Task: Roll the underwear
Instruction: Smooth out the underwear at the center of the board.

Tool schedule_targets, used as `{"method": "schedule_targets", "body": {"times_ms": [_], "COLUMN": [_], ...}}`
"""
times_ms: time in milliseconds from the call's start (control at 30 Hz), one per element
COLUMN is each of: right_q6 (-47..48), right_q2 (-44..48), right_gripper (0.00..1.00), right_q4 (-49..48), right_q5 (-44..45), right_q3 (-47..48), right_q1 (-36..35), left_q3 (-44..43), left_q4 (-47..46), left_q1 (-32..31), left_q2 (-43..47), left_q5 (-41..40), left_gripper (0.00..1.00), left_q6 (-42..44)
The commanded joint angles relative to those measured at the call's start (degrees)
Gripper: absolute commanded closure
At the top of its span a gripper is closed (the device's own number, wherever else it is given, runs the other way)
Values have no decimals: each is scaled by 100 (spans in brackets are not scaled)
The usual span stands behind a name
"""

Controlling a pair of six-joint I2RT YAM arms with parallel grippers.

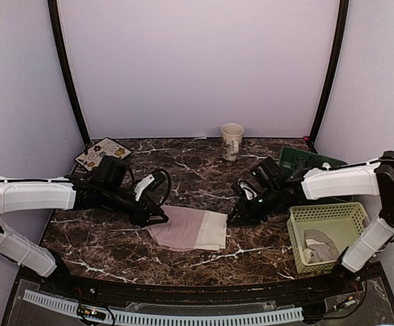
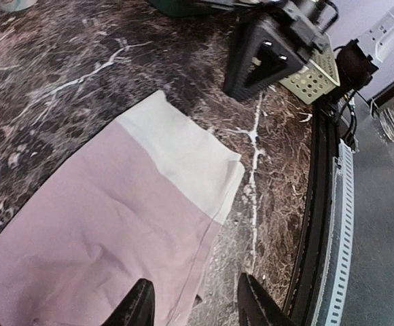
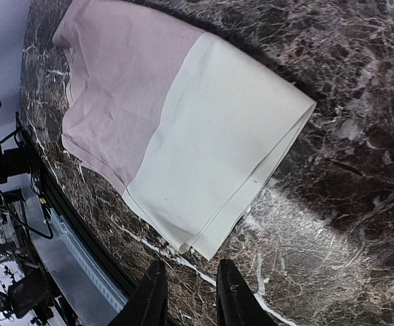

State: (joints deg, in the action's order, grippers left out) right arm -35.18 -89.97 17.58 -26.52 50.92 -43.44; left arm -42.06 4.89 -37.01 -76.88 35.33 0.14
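Starting at the left end effector, its fingers are seen held apart with nothing clamped, and the pink edge of the underwear lies under the gap. The right end effector is set just off the cream panel, its fingers only narrowly parted and empty. The garment is laid flat and folded on the counter, between the two arms. The roll is judged not yet begun. If only the top layer is pinched, the fold could be pulled open. If the far edge is left unpinned, the cloth could be dragged across the smooth counter and a loose, skewed roll produced.
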Motion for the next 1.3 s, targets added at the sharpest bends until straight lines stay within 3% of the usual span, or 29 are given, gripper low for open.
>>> {"method": "schedule_targets", "body": {"times_ms": [0, 367, 767, 1100, 1267], "right_q6": [-783, -1364, -1774, -1964, -1879], "right_q2": [123, -87, -634, -1145, -1235], "right_gripper": [78, 89, 100, 100, 100], "right_q4": [-614, -1544, -2139, -2415, -2230], "right_q5": [-9, -401, -695, -690, -624], "right_q3": [-412, -850, -842, -884, -888], "right_q1": [190, 204, 1, -164, -190], "left_q3": [-91, -1072, -2036, -2095, -2137], "left_q4": [-489, -713, -594, -605, -581], "left_q1": [-537, -1825, -2196, -2338, -2413], "left_q2": [63, -1557, -2912, -3326, -3485], "left_q5": [-184, -886, -717, -945, -1331], "left_gripper": [56, 56, 56, 57, 64], "left_q6": [719, 1984, 2863, 3048, 3141]}}
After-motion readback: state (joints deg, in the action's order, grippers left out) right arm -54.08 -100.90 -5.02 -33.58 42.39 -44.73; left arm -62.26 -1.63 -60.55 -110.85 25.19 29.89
